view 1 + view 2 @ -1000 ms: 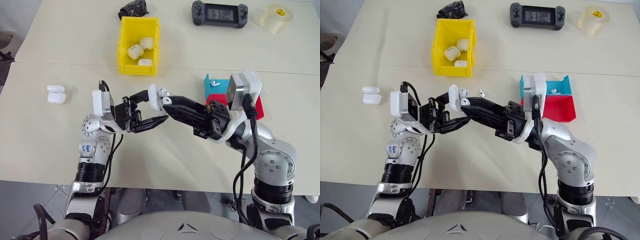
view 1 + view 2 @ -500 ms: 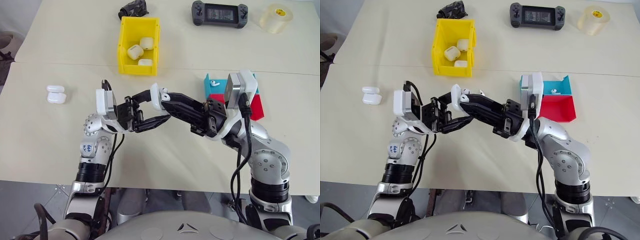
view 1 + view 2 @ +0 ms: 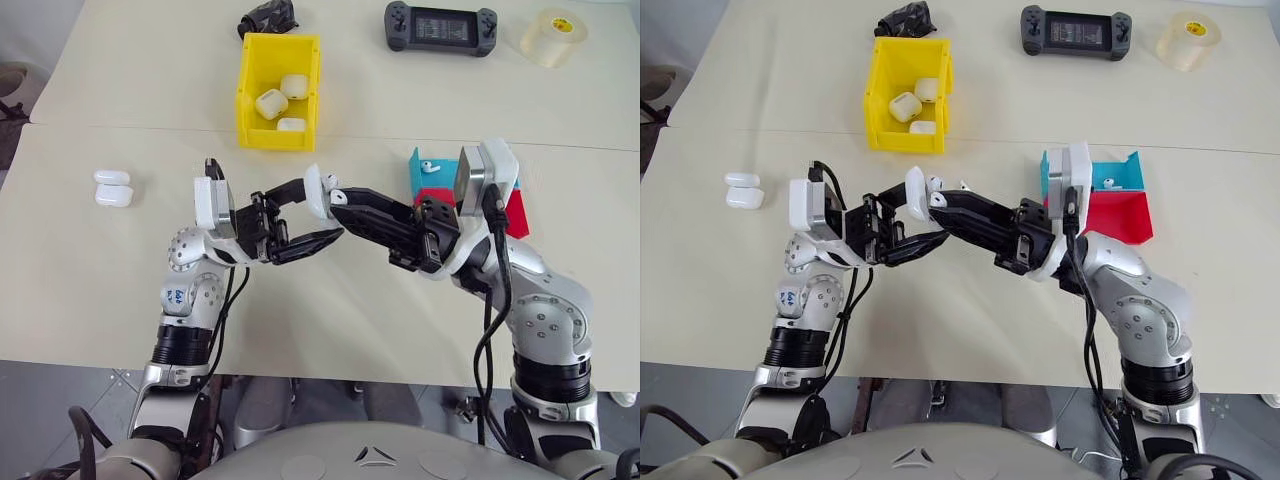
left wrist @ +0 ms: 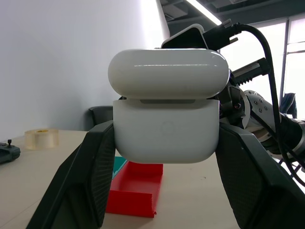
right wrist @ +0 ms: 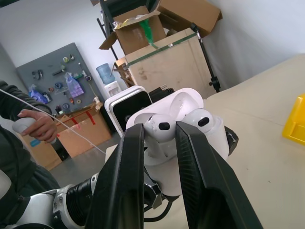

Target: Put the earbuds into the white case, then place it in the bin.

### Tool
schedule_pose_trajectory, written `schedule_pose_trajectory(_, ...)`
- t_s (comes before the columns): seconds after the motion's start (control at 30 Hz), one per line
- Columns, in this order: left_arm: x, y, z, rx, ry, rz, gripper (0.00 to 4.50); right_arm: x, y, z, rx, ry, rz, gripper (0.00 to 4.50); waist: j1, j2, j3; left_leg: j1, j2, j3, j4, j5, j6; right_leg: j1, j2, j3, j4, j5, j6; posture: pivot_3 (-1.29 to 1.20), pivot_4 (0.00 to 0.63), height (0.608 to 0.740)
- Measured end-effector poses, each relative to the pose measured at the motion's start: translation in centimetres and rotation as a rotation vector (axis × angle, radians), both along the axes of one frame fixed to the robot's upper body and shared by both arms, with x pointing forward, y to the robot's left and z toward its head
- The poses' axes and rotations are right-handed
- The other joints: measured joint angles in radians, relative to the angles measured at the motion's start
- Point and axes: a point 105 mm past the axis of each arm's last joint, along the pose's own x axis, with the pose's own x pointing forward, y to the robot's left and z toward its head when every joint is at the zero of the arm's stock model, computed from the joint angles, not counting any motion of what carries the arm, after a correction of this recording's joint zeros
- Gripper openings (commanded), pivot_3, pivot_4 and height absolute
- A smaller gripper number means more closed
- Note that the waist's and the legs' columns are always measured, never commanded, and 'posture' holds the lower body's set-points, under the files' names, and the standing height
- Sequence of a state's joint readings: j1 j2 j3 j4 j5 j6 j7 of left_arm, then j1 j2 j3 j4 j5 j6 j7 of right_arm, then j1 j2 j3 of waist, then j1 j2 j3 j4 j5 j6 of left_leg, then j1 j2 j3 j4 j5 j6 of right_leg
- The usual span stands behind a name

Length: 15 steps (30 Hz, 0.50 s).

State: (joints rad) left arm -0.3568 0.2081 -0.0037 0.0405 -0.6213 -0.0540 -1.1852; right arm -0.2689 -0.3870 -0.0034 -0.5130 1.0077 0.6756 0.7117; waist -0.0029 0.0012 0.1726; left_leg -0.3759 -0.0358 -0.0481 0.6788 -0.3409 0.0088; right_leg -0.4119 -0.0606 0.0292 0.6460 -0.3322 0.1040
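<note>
Case (image 4: 166,119) sides hidden behind left tool (image 4: 167,162) fingers (image 4: 90,176); fingers cut off by frame bottom in left wrist view. Red tray (image 3: 515,212) largely hidden behind right arm's wrist camera; blue tray (image 3: 1110,172) partly hidden too. Earbud (image 5: 159,125) stem hidden between right tool (image 5: 159,143) fingers (image 5: 126,176). Dark object (image 3: 266,17) beyond bin (image 3: 245,95): cut off at frame top, cannot tell what it is. Person (image 5: 19,143) cut off at frame edge.

bin (image 3: 245,90) top: open | path there: bare table (image 3: 130,260) | right: trays (image 3: 432,178)
</note>
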Motion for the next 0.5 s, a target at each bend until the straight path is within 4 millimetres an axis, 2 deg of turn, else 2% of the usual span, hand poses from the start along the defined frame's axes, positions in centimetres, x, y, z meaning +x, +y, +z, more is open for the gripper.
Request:
schedule_pose_trajectory(0.3, 0.07, -0.02, -0.11, 0.003, 0.011, 0.000, 2.77, 0.06, -0.19, -0.31, -0.028, -0.003, 0.000, 0.83, 0.001, 0.000, 0.000, 0.000, 0.000, 0.000, 0.000, 0.000, 0.000, 0.000, 0.000, 0.000, 0.000, 0.000, 0.000, 0.00, 0.150, 0.740)
schedule_pose_trajectory(0.4, 0.08, 0.03, -0.10, 0.003, 0.010, 0.001, 2.77, -0.09, -0.25, -0.30, -0.026, 0.014, 0.017, 1.52, 0.001, 0.000, 0.000, 0.000, 0.000, 0.000, 0.000, 0.000, 0.000, 0.000, 0.000, 0.000, -0.001, 0.000, 0.000, 0.00, 0.150, 0.740)
schedule_pose_trajectory(0.5, 0.21, 0.27, -0.09, 0.008, 0.013, 0.013, 2.77, -0.28, -0.20, -0.26, -0.019, 0.025, 0.036, 2.43, 0.001, 0.000, 0.000, 0.000, 0.000, 0.000, 0.000, 0.000, 0.000, 0.000, 0.000, 0.000, -0.001, 0.000, 0.000, 0.00, 0.150, 0.740)
